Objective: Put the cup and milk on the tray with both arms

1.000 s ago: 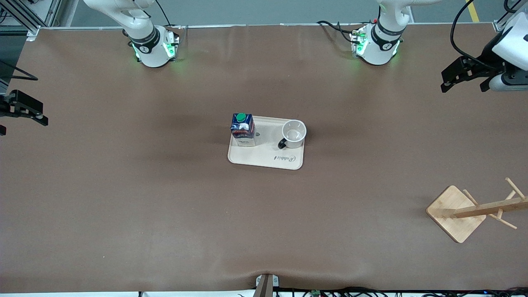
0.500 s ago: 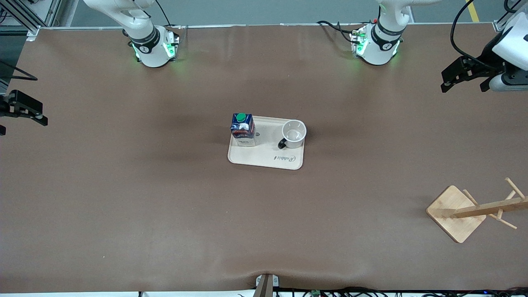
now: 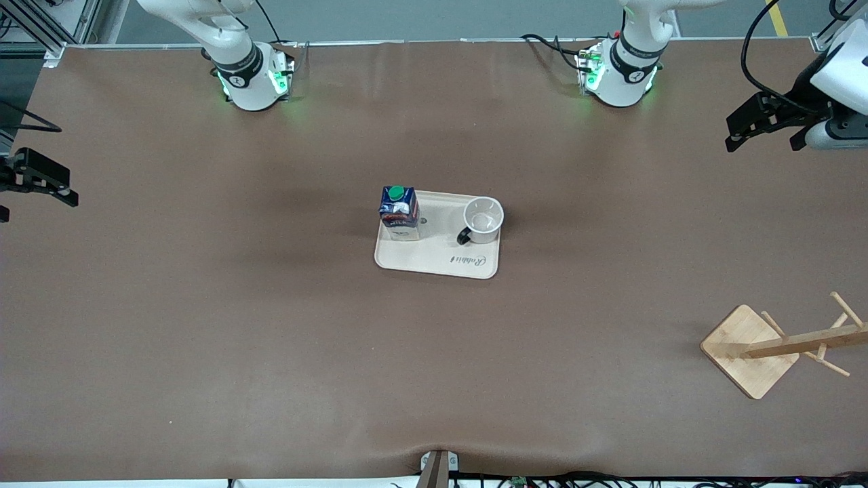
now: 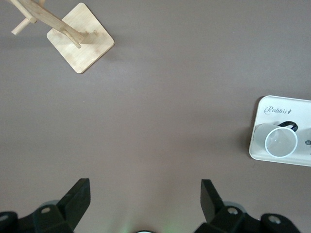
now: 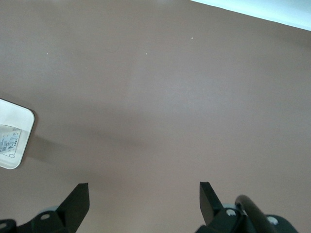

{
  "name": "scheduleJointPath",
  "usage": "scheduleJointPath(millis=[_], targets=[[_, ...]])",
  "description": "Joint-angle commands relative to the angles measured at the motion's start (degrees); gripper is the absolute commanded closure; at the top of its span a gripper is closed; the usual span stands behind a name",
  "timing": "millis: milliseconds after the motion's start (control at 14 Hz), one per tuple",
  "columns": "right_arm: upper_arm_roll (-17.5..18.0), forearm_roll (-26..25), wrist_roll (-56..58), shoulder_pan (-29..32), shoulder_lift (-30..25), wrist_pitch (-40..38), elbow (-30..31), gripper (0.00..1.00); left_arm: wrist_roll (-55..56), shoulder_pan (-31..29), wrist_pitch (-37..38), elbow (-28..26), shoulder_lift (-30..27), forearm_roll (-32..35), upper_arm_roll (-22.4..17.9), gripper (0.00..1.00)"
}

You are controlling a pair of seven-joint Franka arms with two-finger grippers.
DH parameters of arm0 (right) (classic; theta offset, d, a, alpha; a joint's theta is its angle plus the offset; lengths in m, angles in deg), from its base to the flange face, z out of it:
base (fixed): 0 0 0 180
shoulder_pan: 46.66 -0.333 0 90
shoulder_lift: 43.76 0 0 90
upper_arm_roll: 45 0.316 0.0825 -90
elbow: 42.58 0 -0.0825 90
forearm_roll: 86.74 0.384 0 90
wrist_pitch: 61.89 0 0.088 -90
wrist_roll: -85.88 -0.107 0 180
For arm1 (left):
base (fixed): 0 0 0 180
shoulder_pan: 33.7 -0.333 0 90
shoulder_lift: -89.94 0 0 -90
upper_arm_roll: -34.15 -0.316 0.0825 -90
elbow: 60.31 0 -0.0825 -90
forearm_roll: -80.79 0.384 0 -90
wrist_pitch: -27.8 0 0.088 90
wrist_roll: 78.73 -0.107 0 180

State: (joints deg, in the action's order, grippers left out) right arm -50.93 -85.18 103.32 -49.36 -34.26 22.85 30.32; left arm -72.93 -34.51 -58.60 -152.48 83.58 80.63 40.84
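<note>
The cream tray (image 3: 434, 261) lies in the middle of the table. The dark blue milk (image 3: 399, 211) with its green cap stands upright on it, at the end toward the right arm. The white cup (image 3: 483, 218) with a black handle stands upright on it, at the end toward the left arm. My left gripper (image 3: 761, 135) is open and empty, raised over the left arm's end of the table. My right gripper (image 3: 39, 191) is open and empty at the right arm's end. The left wrist view shows my left gripper (image 4: 145, 190), the cup (image 4: 281, 141) and the tray (image 4: 278, 109). The right wrist view shows my right gripper (image 5: 143, 189) and a tray corner (image 5: 26, 121).
A wooden mug rack with a square base (image 3: 749, 349) and pegs stands near the front camera at the left arm's end; it also shows in the left wrist view (image 4: 80, 44). Brown mat covers the table. A bracket (image 3: 437, 466) sits at the front edge.
</note>
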Motion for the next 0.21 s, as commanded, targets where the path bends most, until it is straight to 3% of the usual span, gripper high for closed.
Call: scheduleJointPath(millis=[0,143], targets=[[0.22,-0.06,-0.57,0.24,-1.6,0.52,1.72,0.0,-0.45,-0.16,0.89,1.38,0.56,0.78,0.26,0.0],[0.22,-0.15,-0.57,0.24,-1.6,0.6,1.72,0.0,-0.27,-0.15,0.98,1.47,0.47,0.86,0.17,0.0]])
